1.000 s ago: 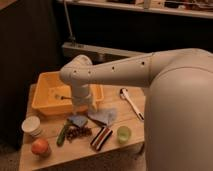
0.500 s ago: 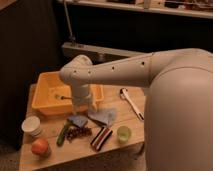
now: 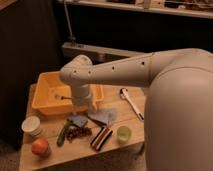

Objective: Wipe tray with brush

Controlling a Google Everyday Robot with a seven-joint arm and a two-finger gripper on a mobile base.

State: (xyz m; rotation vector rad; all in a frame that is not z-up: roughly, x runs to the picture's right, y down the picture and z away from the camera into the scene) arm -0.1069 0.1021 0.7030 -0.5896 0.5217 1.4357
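Nothing has shifted over the last second; arm (image 3: 115,72) keeps the same pose. Along the table's (image 3: 80,152) near edge: apple (image 3: 40,146), white cup (image 3: 31,125), striped block (image 3: 101,137), green cup (image 3: 123,134), with blue cloth (image 3: 102,116) just behind. Gripper (image 3: 82,106) hangs over the tray's near rim, at the corner on the robot's side; cannot tell if it grips anything. Brush (image 3: 132,103) lies flat on the table outside the tray, apart from the gripper, toward the edge by the robot's body. Its long axis runs diagonally, rounded end far, handle near. It's slim, white and looks untouched. Tray (image 3: 45,82), yellow-orange, fills the far corner away from the robot, with a thin dark utensil (image 3: 62,97) inside.
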